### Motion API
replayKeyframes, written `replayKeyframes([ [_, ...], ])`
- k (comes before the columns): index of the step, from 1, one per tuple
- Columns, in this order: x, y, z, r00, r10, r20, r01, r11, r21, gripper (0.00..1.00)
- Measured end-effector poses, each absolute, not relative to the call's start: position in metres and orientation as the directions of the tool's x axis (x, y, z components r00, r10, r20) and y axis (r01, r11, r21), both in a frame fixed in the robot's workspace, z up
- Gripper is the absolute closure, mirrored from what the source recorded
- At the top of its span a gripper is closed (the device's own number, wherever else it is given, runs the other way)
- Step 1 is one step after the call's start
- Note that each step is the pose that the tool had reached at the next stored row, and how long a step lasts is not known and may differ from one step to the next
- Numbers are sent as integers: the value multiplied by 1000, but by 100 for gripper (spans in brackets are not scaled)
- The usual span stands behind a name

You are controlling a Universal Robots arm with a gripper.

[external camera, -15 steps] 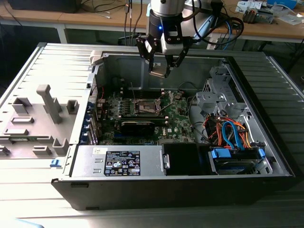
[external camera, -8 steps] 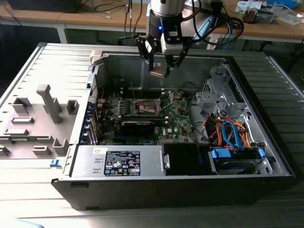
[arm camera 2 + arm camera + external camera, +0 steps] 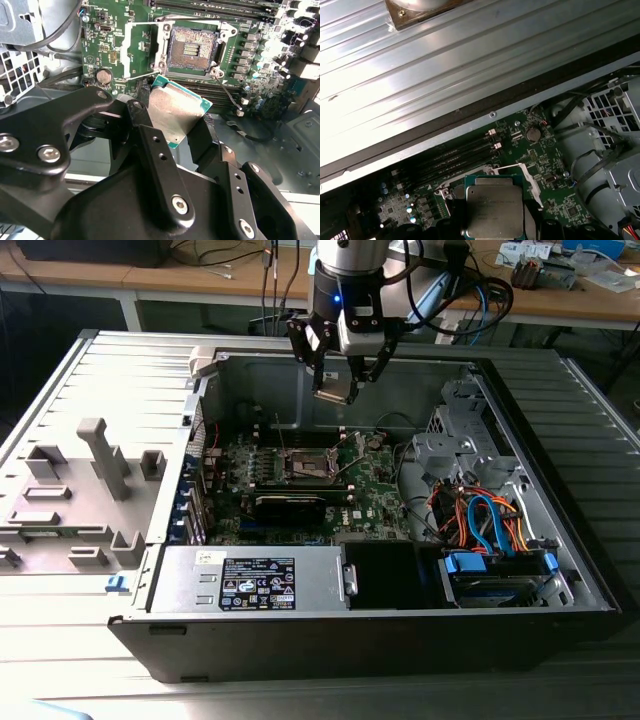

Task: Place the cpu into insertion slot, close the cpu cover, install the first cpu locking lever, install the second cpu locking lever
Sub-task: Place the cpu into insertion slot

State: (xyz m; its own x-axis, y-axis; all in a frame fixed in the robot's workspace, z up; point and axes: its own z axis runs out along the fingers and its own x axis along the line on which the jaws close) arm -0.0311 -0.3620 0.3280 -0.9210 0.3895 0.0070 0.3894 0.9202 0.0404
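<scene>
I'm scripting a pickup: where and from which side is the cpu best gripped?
The cpu is thin and flat: probably pinch two opposite edges, coming from over its metal top. The gripper holds it so, a finger at either edge.

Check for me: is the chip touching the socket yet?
Apart. In the exterior view the chip, gripped by the tool, hangs well above the socket; the second wrist view shows the socket empty.

You see a dull silver-grey cpu [image 3: 176,111] with a green rim, a brownish-gold, seemingly dotted insertion slot [image 3: 193,47] in a dark frame, a green board [image 3: 100,50], and a black hand [image 3: 172,127].
</scene>
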Motion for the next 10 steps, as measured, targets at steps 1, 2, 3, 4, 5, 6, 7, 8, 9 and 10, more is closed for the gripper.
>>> replayKeyframes([
  [1, -31, -362, 328, -921, 390, 7, 390, 920, 40, 45],
  [2, -31, -362, 328, -920, 391, 7, 391, 919, 40, 45],
  [3, -31, -362, 328, -920, 392, 7, 392, 919, 40, 45],
  [4, -31, -362, 328, -919, 394, 6, 394, 918, 39, 45],
  [5, -31, -362, 328, -919, 395, 6, 395, 918, 39, 45],
  [6, -31, -362, 328, -918, 396, 6, 396, 918, 39, 45],
  [7, -31, -362, 328, -918, 397, 6, 397, 917, 38, 45],
  [8, -31, -362, 328, -917, 398, 6, 398, 917, 38, 45],
  [9, -31, -362, 328, -917, 399, 6, 399, 916, 38, 45],
  [10, -31, -362, 328, -916, 401, 6, 401, 915, 38, 45],
])
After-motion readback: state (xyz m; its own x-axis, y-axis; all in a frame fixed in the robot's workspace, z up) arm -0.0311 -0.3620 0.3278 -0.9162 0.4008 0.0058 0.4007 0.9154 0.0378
